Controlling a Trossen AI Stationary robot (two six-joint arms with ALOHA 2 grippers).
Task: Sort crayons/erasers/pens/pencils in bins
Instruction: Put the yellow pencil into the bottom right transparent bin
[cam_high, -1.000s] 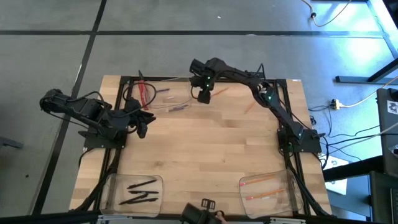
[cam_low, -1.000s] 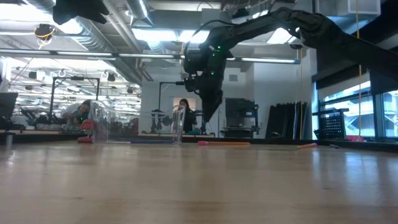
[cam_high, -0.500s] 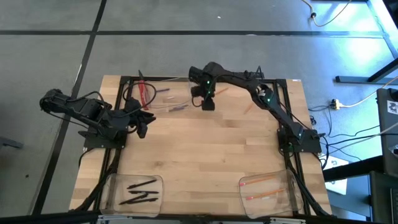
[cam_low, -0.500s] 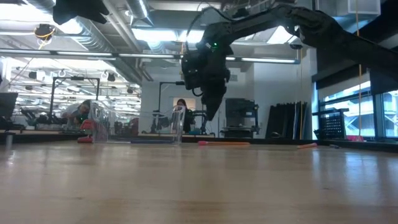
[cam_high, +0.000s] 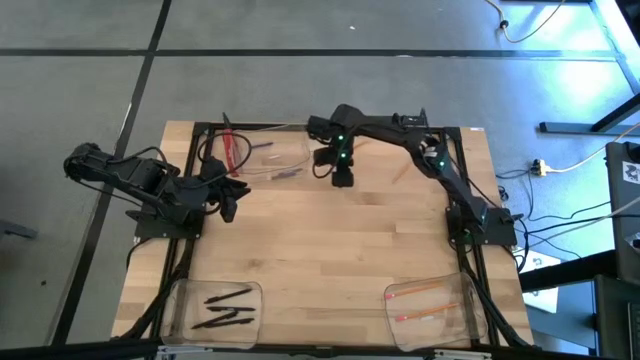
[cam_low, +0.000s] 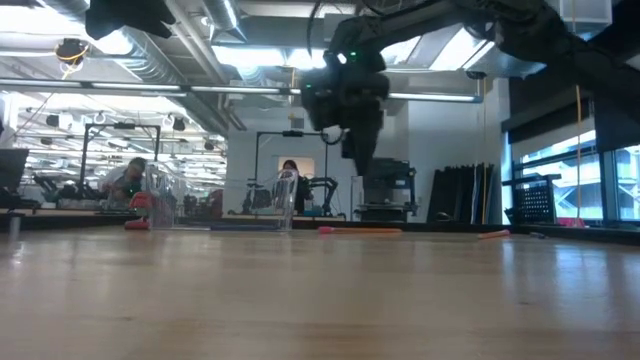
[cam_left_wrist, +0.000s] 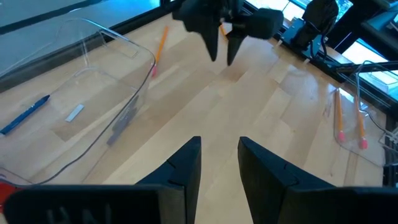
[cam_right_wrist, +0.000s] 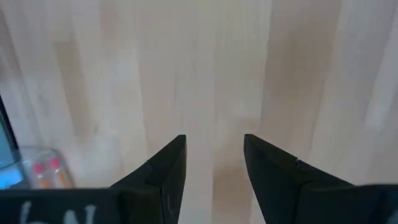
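Observation:
My right gripper hangs open over bare wood near the table's far middle, just right of the far clear bin; its wrist view shows only wood between the fingers. That bin holds bluish crayons and a small white eraser. Two pencils lie flat on the table, one just beyond the right gripper, another to its right. Black pens lie in the near-left bin. More pencils lie in the near-right bin. My left gripper waits open at the table's left.
A red flat strip and black cables lie at the far-left corner beside the far bin. Bare wood spans the table's middle between the far bin and the two near bins. In the low view, people sit in the room beyond the table.
My right gripper has moved from the far bin's right end toward the near edge and a little to the right, staying open above the table. Nothing on the table has moved.

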